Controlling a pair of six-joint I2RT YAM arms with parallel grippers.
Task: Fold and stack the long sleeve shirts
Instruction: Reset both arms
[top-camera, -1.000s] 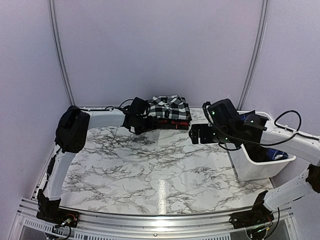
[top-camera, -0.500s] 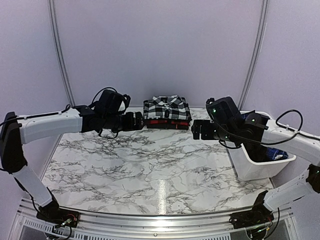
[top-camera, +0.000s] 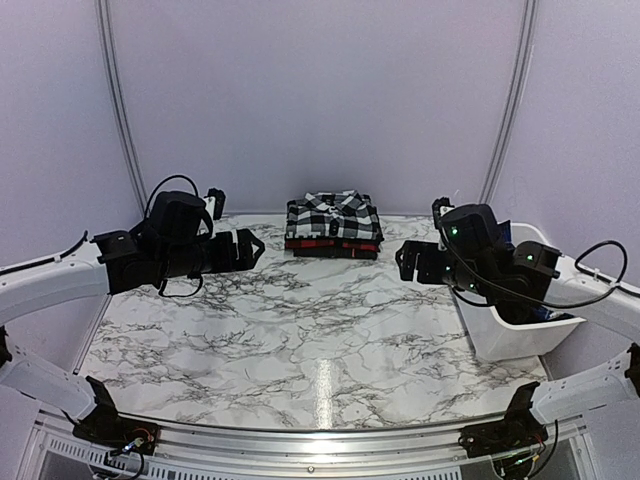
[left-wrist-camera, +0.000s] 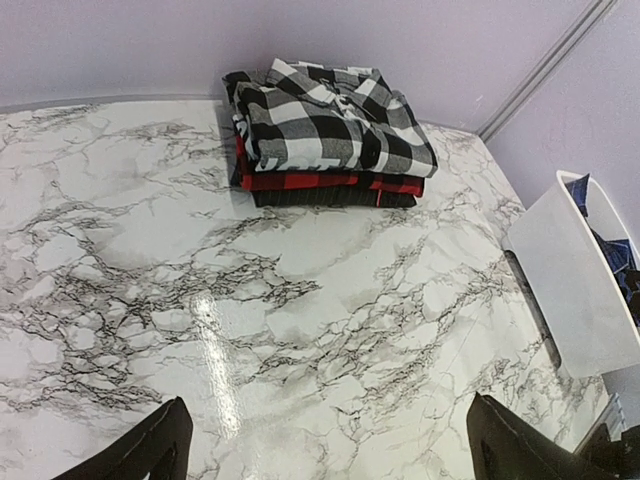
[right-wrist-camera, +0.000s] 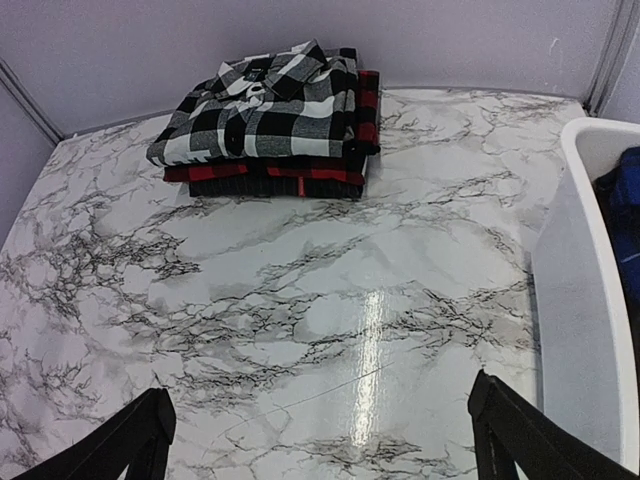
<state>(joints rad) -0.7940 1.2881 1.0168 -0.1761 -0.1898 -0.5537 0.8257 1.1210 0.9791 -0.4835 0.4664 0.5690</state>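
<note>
Two folded shirts sit as one stack ahead of both tools. The b/w check shirt (top-camera: 333, 213) is on top, collar up, w/ the red-and-black shirt (top-camera: 333, 243) right under it, edges nearly flush. A darker layer shows beneath the red in the wrist views; can't tell if it belongs to that shirt. No block letters visible.

The stack lies fwd and to the R of the L gripper (top-camera: 250, 250), and fwd and to the L of the R gripper (top-camera: 405, 262), well apart from both. Neither touches cloth. The L gripper is spread wide and holds nothing; its fingers (left-wrist-camera: 150, 450) frame bare marble in its own cam. The R gripper is likewise wide and empty, fingers (right-wrist-camera: 130, 440) far apart.

Just beside the R gripper, on its outer side, is a white bin (top-camera: 510, 335) w/ blue fabric (right-wrist-camera: 625, 200) inside; what garment that is, can't tell. The marble table (top-camera: 320, 340) spreads below and btwn the tools.

My read: stacking looks done or near it, so the step in hand is standing clear. To do it well, hold both tools high and off the pile, w/ no sweep past its near edge; a brushed corner would prob. skew the top shirt. If more comes from the bin, the R arm is closest. It should pinch at a shoulder, lay the piece flat btwn the tools and fold there, then carry it over w/ both.
</note>
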